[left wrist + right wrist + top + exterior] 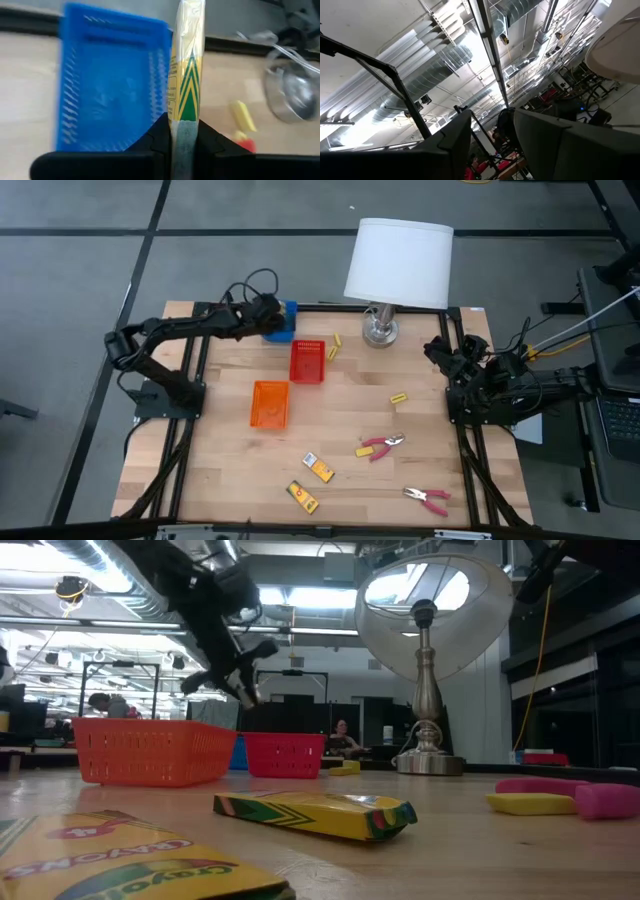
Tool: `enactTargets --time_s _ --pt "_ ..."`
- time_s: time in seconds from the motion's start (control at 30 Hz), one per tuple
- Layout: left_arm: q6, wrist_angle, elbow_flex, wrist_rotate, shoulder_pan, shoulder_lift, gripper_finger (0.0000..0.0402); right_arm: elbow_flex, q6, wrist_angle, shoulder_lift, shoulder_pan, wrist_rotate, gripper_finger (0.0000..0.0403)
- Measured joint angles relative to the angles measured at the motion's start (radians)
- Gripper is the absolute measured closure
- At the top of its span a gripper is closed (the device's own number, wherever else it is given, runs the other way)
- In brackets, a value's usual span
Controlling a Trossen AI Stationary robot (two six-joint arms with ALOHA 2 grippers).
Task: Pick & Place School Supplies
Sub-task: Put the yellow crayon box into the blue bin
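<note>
My left gripper (pixel 272 310) hangs over the blue tray (pixel 287 322) at the table's far edge, shut on a yellow crayon packet (pixel 185 60) with green marks. Two more yellow packets (pixel 318 468) (pixel 303 496) lie flat near the near edge. Two pink-handled pliers (pixel 381 446) (pixel 427 498) lie to their right. One yellow stub (pixel 399 397) sits mid-table and two more beside the red tray (pixel 307 361). My right gripper (pixel 492 135) waits open at the table's right edge, pointing up at the ceiling. My left gripper (pixel 184 125) pinches the crayon packet between its two fingers by one end (pixel 184 112), on the packet's flat faces. The packet runs on past the fingers, edge-on to the wrist camera. It is lifted clear, above the blue tray (pixel 110 85).
The orange tray (pixel 269 403) stands left of centre, near the red one. A lamp with a white shade (pixel 398 265) stands on its metal base (pixel 380 330) at the far edge. Bare wood lies between the trays and the right arm (pixel 480 375).
</note>
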State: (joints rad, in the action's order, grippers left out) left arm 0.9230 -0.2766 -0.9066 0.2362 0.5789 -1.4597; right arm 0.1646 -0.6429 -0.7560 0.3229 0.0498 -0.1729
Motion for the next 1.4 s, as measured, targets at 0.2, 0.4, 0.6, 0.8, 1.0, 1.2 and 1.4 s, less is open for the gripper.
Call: enactTargets --time_s 0.2,0.4,0.6,0.8,1.0,1.2,1.4 --pt "-0.136 0.049 0.000 -0.096 0.090 -0.083 0.0368 0.000 0.023 0.000 0.000 0.000 -0.022 0.0247" --pt "-0.201 0.150 0.000 -0.149 0.120 -0.143 0.0357 0.000 0.023 0.000 0.000 0.000 -0.031 0.0247" --pt "-0.202 0.187 0.000 -0.203 0.114 -0.173 0.0325 0.000 0.027 0.000 0.000 0.000 -0.048 0.0247" --pt "-0.220 0.223 0.000 -0.190 0.116 -0.170 0.0275 0.000 0.026 0.000 0.000 0.000 -0.048 0.0247" --pt "-0.203 0.228 0.000 -0.171 0.124 -0.170 0.0219 0.000 0.025 0.000 0.000 0.000 -0.048 0.0247" --pt "-0.311 0.219 0.000 -0.242 0.115 -0.085 0.0202 0.000 0.019 0.001 0.000 0.000 -0.048 0.0247" --pt "-0.549 0.092 -0.002 -0.514 0.005 0.092 0.0217 0.000 0.020 0.001 0.000 0.000 -0.048 0.0247"
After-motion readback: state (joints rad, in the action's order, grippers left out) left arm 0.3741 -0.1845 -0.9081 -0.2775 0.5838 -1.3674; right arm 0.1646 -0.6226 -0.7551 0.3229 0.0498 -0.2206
